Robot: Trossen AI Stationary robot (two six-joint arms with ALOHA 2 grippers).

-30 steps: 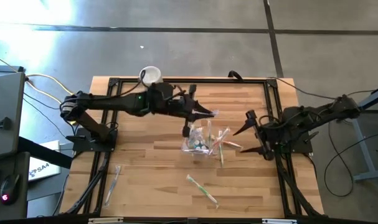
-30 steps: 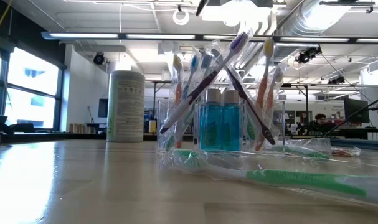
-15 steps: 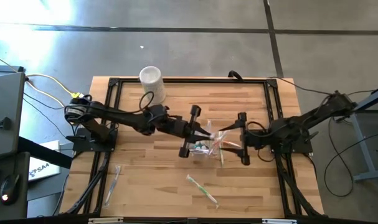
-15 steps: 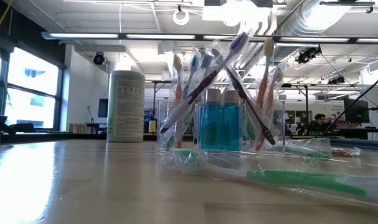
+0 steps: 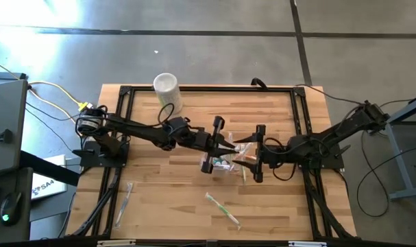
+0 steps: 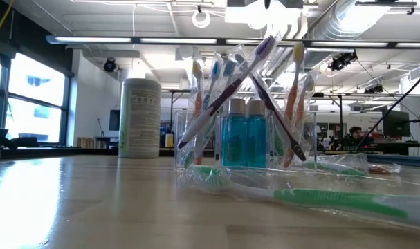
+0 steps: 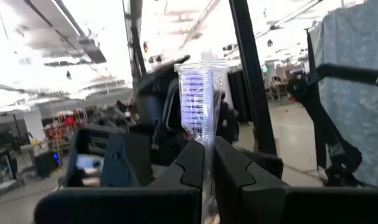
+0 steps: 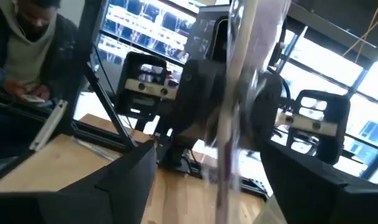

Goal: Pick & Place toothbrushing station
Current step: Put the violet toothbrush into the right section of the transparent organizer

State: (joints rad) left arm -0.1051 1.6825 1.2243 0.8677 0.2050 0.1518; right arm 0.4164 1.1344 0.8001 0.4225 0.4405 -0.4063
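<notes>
the left gripper (image 5: pixel 229 144) is clamped on a clear-wrapped toothbrush (image 7: pixel 201 106) above the clear cup (image 5: pixel 220 161) at mid-table. facing it, the right gripper (image 5: pixel 255 154) stands wide, its fingers (image 8: pixel 123 180) to either side of the same wrapped toothbrush (image 8: pixel 229 130). teal bottles stand inside the cup. a green toothbrush (image 5: pixel 223 208) lies on the table near the front edge, well apart from both grippers.

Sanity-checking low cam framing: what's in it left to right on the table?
White cylinder → clear cup with upright toothbrushes and teal bottles → green wrapped toothbrush lying in front, running off to the right. No gripper shows in this view.
</notes>
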